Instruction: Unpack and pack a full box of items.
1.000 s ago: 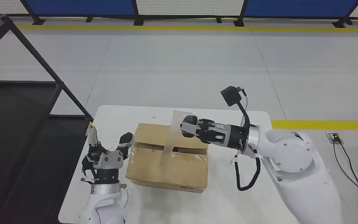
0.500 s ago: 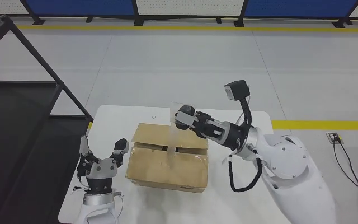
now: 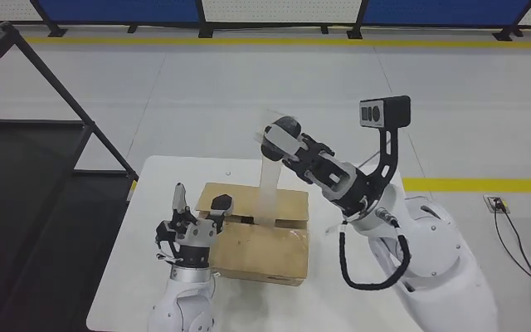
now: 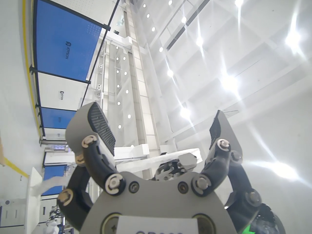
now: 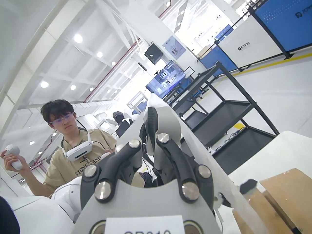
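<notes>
A brown cardboard box (image 3: pixel 257 245) lies on the white table (image 3: pixel 158 187). My right gripper (image 3: pixel 278 137) is held high above the box's far edge, shut on the top end of a clear tape strip (image 3: pixel 267 187) that hangs down to the box's middle seam. The right wrist view shows the fingers (image 5: pixel 152 120) pinching the tape strip (image 5: pixel 195 142), which runs down toward the box (image 5: pixel 280 191). Beside the box's left edge, my left gripper (image 3: pixel 200 202) points upward. It stands open (image 4: pixel 159 130) with nothing between its pads.
A black metal shelf rack (image 3: pixel 50 191) stands left of the table, also seen in the right wrist view (image 5: pixel 224 115). Bare table surface lies left and right of the box. Grey floor with a yellow line (image 3: pixel 465 184) lies beyond.
My right gripper rose and swung away from the box top, drawing the tape strip up with it. My left gripper moved right, from the table's left side to the box's left edge.
</notes>
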{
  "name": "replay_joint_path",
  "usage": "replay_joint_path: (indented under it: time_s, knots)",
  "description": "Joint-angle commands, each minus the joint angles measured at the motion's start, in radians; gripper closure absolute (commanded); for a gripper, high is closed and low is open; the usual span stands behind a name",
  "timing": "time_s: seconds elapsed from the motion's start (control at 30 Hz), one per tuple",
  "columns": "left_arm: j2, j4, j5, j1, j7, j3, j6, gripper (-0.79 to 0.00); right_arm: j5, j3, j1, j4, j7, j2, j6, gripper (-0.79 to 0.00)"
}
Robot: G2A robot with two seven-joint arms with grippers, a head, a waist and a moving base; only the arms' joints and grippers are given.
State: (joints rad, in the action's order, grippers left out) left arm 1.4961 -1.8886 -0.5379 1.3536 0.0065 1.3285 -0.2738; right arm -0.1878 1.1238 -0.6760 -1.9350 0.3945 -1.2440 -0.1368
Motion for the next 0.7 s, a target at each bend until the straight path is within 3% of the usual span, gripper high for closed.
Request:
replay_joint_path:
  time_s: [0.0, 0.33, 0.5, 0.67]
  knots:
    - [0.001, 0.010, 0.008, 0.001, 0.013, 0.000, -0.004, -0.785, 0.028, -0.008, 0.014, -0.008, 0.004, -0.002, 0.021, 0.000]
    - [0.001, 0.010, 0.008, 0.001, 0.013, 0.000, -0.004, -0.785, 0.028, -0.007, 0.011, -0.009, 0.000, -0.002, 0.021, 0.000]
    - [-0.002, 0.034, 0.121, -0.007, -0.005, -0.027, 0.031, -0.785, -0.006, 0.001, -0.001, -0.027, -0.099, -0.012, 0.021, 0.000]
    - [0.001, 0.090, 0.248, -0.020, 0.035, -0.058, -0.031, -0.785, -0.079, 0.001, 0.008, -0.037, -0.209, -0.027, 0.056, 0.000]
